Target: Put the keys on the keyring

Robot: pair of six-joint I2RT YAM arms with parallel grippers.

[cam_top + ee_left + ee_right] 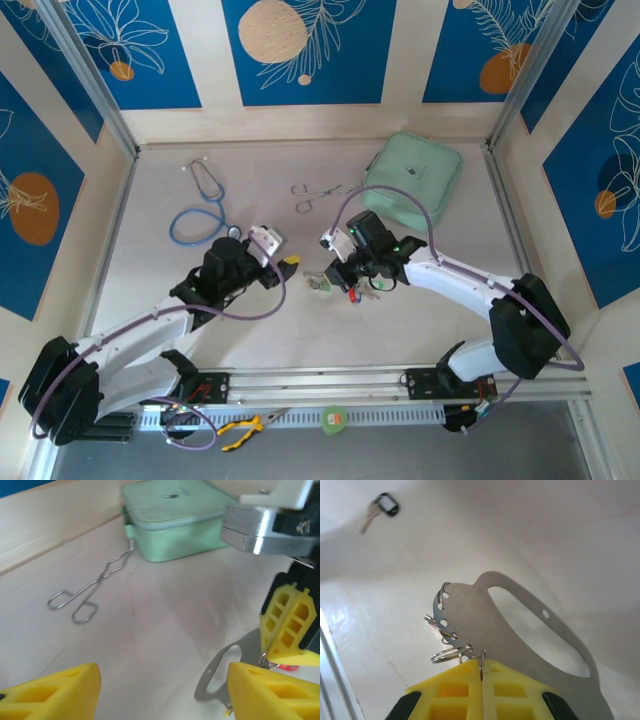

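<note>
The keyring (470, 615) is a flat grey metal plate with an oval opening and small wire rings along one edge. My right gripper (482, 667) is shut on one of those small rings, holding the plate just over the table. A black-headed key (385, 505) lies apart on the table beyond it. Keys with red and green heads (350, 291) hang under the right gripper (345, 277). My left gripper (162, 680) stands open with nothing between its fingers; the keyring (207, 679) lies just beside its right finger (270, 692). From above, the left gripper (285, 263) faces the right one across a small gap.
Steel forceps (315, 192) and a mint-green pouch (412, 180) lie at the back of the table. A blue-tubed stethoscope (200, 205) is at the back left. Yellow-handled pliers (245, 430) rest on the rail at the near edge.
</note>
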